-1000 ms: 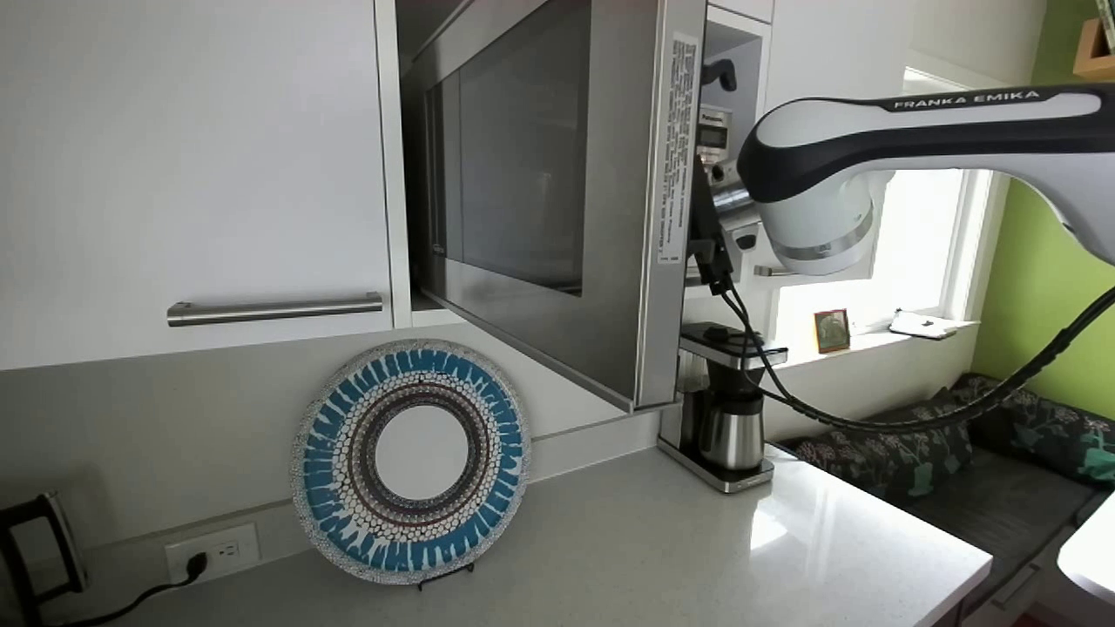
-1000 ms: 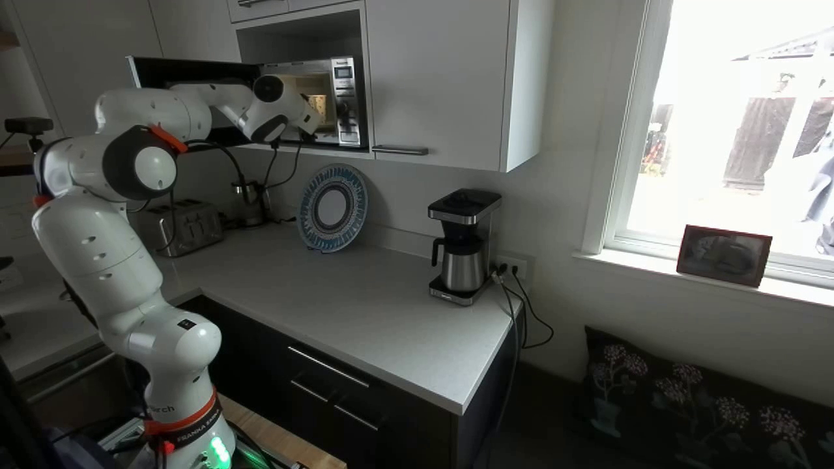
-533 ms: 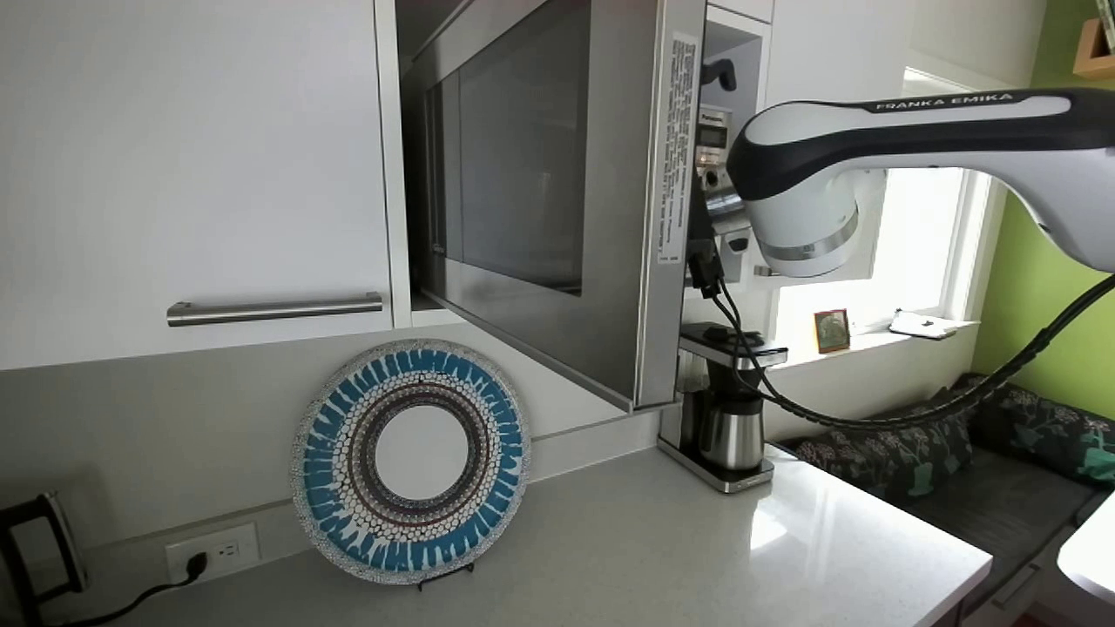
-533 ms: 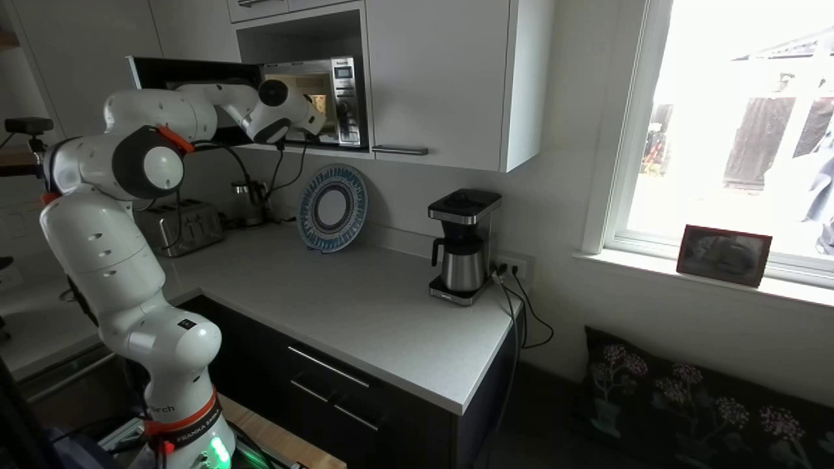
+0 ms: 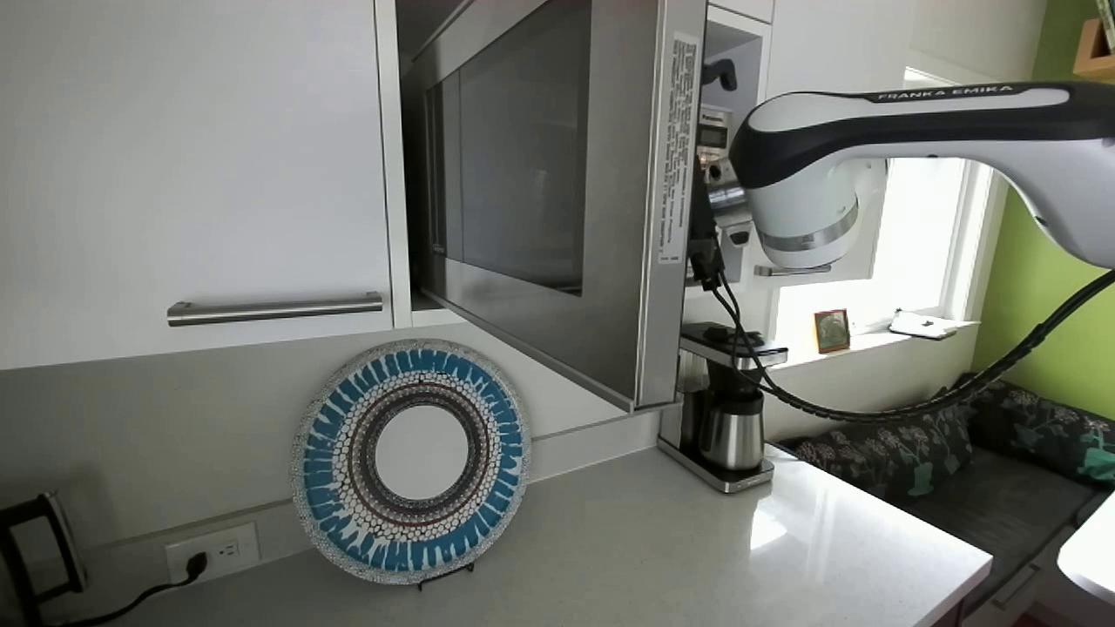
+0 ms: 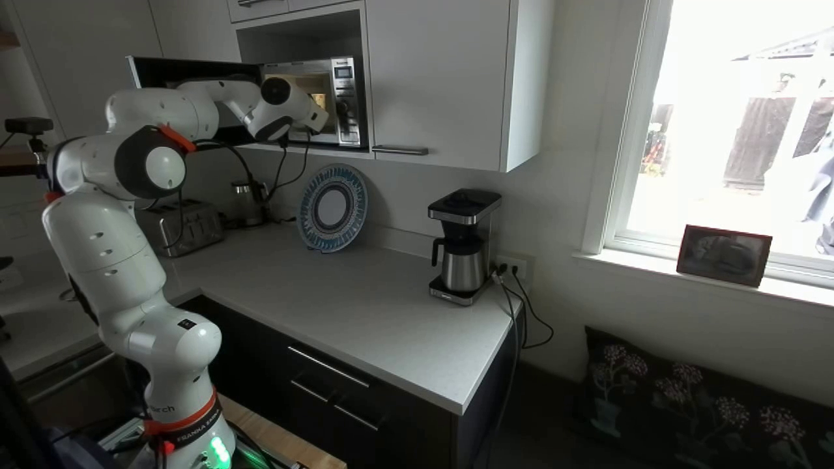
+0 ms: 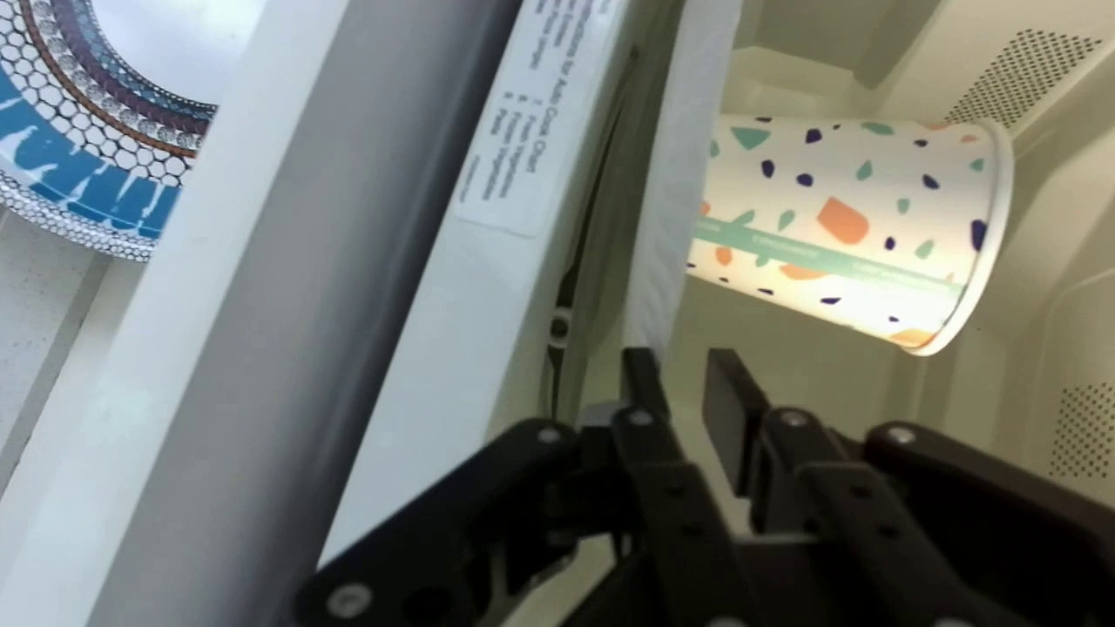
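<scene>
In the wrist view my gripper [image 7: 681, 370] reaches into a lit microwave cavity, its jaws partly apart with only a narrow space between them and nothing held. Near the fingertips a pale strip [image 7: 671, 218], apparently the turntable's edge, runs past the left finger; whether they touch I cannot tell. A white paper cup [image 7: 858, 209] with coloured flecks and a green band rests against that strip, beyond and to the right of the fingers. Both exterior views hide the fingers; the open microwave door [image 5: 540, 200] covers them in an exterior view, and the microwave [image 6: 348, 98] shows beside the wrist.
The sill with a printed label [image 7: 523, 122] lies close left of the gripper. A patterned plate [image 5: 335, 505] leans on the wall below. On the counter [image 6: 365, 312] stand a coffee maker [image 6: 464, 260] and a toaster [image 6: 189, 225]. Cables [image 5: 740, 340] hang from the wrist.
The arm has moved a little toward the microwave, dipping and then rising slightly at the wrist. The jaws have drawn closer together. The door and the other objects have stayed put.
</scene>
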Action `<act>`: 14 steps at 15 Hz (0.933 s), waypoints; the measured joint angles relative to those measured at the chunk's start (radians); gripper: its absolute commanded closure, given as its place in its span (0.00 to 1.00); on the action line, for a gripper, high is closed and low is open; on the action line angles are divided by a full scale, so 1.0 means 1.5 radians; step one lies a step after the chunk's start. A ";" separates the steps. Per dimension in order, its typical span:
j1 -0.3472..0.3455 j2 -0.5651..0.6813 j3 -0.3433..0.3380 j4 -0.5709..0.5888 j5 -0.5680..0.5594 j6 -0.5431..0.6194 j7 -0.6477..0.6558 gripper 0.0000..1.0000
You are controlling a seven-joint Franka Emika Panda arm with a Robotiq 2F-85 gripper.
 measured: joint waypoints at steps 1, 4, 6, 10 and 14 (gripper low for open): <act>0.000 0.000 -0.001 0.000 0.002 0.000 -0.002 1.00; 0.000 0.003 -0.003 0.000 0.004 0.000 -0.004 0.80; 0.000 0.005 -0.003 0.000 0.005 0.000 -0.006 0.93; 0.000 0.007 -0.004 0.000 0.007 0.000 -0.009 1.00; 0.000 0.007 -0.005 0.000 0.016 0.000 -0.011 1.00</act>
